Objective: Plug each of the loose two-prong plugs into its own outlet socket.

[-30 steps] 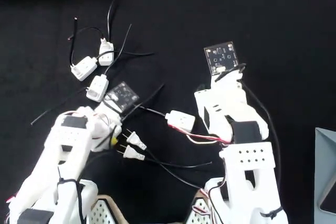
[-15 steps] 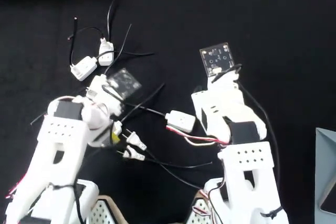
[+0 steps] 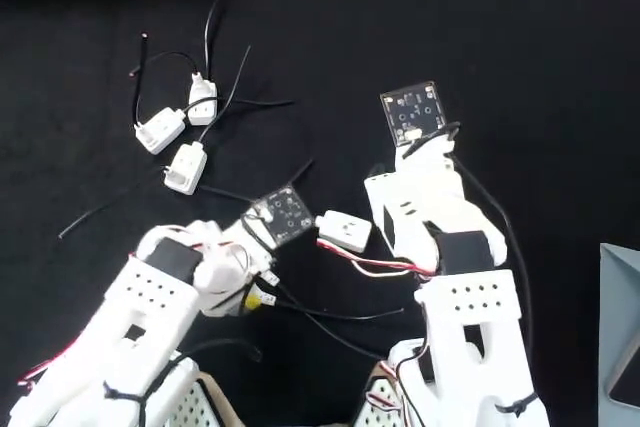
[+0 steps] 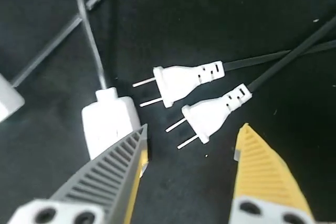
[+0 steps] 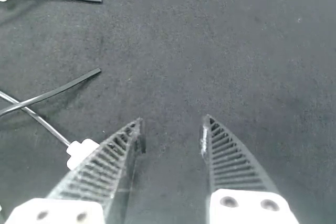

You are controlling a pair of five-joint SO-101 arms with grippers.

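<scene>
**High view.** The left arm (image 3: 175, 272) has swung away from the cluster of white sockets (image 3: 186, 167) at the far left of the bench (image 3: 540, 47), where it leaned half a second ago. It has come back toward the middle, and its wrist now covers the spot where the two loose plugs lay. A lone socket (image 3: 345, 230) lies just beside that wrist, toward the right arm (image 3: 440, 217), which has barely stirred.

**Left wrist view.** The left tool (image 4: 193, 128) hangs with its fingers apart and nothing between the pads. The nearer plug (image 4: 212, 116) lies on the bench in line with the gap, its prongs bare. The farther plug (image 4: 181, 81) rests just beyond it, close alongside. Another socket sits next to the grey finger.

**Right wrist view.** The right tool (image 5: 172, 120) is also spread apart, empty, over bare bench, with a black cord (image 5: 52, 94) off to one side.

The move looks like a turn from the sockets to the plugs. Neither of these two plugs is seated yet, and closing on the nearer one seems the likely next step.
</scene>
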